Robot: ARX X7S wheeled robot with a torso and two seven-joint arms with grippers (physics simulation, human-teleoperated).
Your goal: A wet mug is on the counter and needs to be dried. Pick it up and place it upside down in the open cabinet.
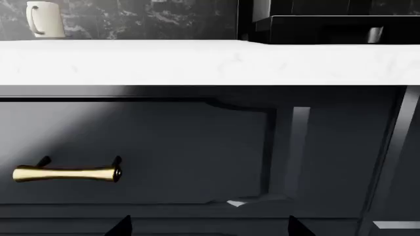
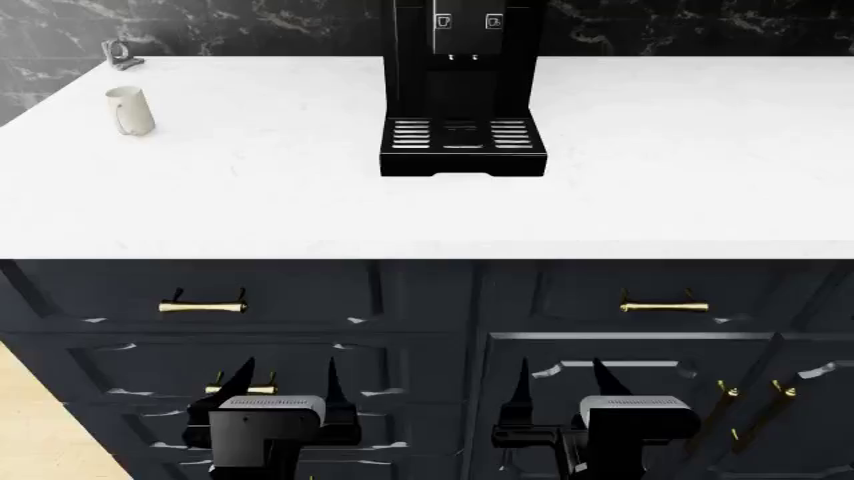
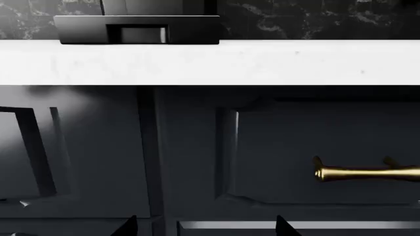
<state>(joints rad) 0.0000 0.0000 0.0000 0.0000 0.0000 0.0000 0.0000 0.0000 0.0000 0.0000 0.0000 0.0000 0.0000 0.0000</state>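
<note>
Mug (image 2: 130, 110) is seen upright near the tabletop's (image 2: 267, 200) far left corner; left hand (image 2: 284, 385) and right hand (image 2: 559, 382) are held spread below its front edge.

The mug (image 2: 130, 110) is small, plain and cream-white, standing upright with its mouth up and its loop handle toward about 8 o'clock in the head view. It rests on the counter (image 2: 267, 200), a broad white stone-look top with faint grey veining, far out at 10 o'clock.

The white counter (image 2: 667, 150) carries the mug (image 2: 130, 110), a black coffee machine (image 2: 462, 90) and a grey trinket (image 2: 123, 55).
</note>
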